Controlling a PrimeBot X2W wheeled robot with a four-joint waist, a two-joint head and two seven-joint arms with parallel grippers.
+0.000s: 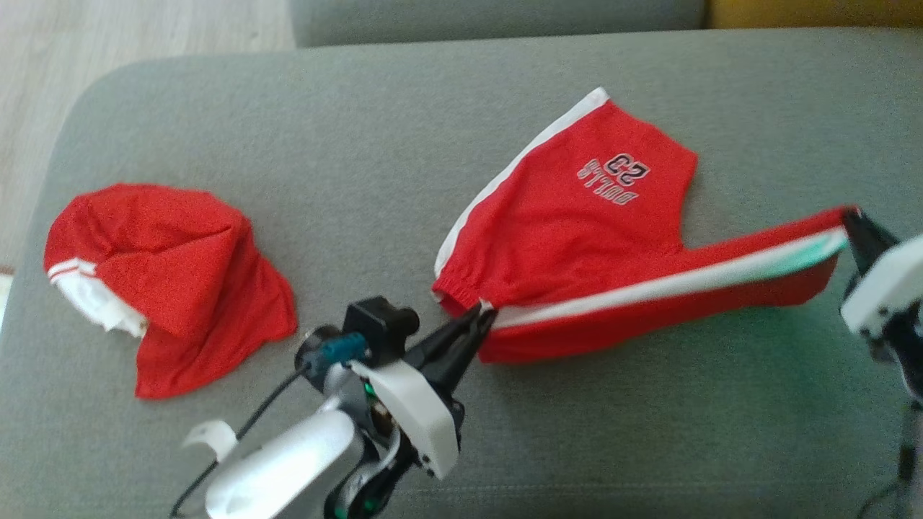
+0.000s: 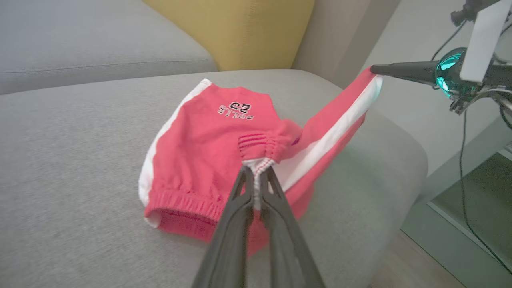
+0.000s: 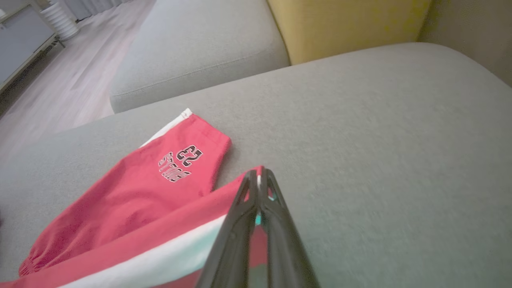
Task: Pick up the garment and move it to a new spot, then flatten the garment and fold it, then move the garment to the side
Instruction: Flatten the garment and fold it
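Red shorts (image 1: pixel 577 231) with white side stripes and a "23" print lie on the grey sofa cushion (image 1: pixel 404 144). My left gripper (image 1: pixel 482 311) is shut on the waistband's near corner, where the white stripe bunches between the fingers (image 2: pixel 256 176). My right gripper (image 1: pixel 854 216) is shut on the far end of one leg's hem (image 3: pixel 259 176), and that leg is stretched taut and lifted between the two grippers. The other leg with the print (image 3: pixel 180 158) rests flat on the cushion.
A second red garment (image 1: pixel 166 281) with white trim lies crumpled at the cushion's left. A yellow cushion (image 2: pixel 236 28) stands at the back. The cushion's right edge (image 2: pixel 412 160) drops to the floor beside a glass-topped table (image 2: pixel 472 200).
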